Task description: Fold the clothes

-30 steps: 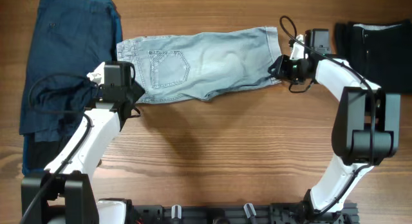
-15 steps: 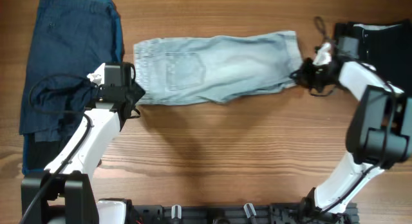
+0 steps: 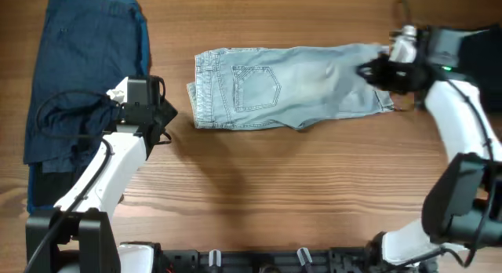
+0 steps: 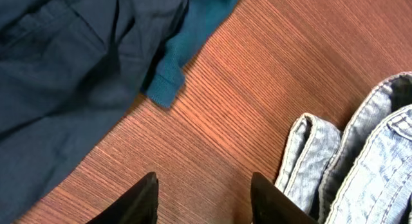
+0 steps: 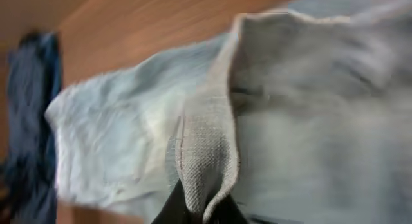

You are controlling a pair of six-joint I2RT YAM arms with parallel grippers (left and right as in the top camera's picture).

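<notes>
**Overhead view.** Compared with 1 second earlier, the denim shorts [image 3: 290, 89] are lying further right on the table [image 3: 274, 187]. The waistband, previously touching the left gripper [image 3: 166, 116], is now lying clear of it to the right. The right gripper [image 3: 375, 71] has travelled right and slightly far and is clamping the far right hem of the shorts. The left arm is standing where it stood before. The shorts are lying across the far middle of the table, their right end lifted by the right gripper, waistband left, hems right, 1 back pocket facing up. The navy garments [image 3: 78, 77] are lying at the far left, partly under the left arm. A black garment [image 3: 480, 49] is lying at the far right, just beyond the right gripper.

**Left wrist view.** The left gripper [image 4: 203, 201] is hovering with its 2 fingers [image 4: 138, 201] spread and only bare table [image 4: 244, 102] between them. The shorts' waistband [image 4: 360, 159] is lying just right of the right-hand finger, and whether they touch cannot be told. The navy garments [image 4: 77, 69] are filling the far left.

**Right wrist view.** The right gripper [image 5: 201, 212] is pinching a raised fold of the shorts' hem [image 5: 206, 159], jaws closed on the cloth. The rest of the shorts is stretching away from it. The navy garments [image 5: 32, 121] are showing blurred at the left edge.
</notes>
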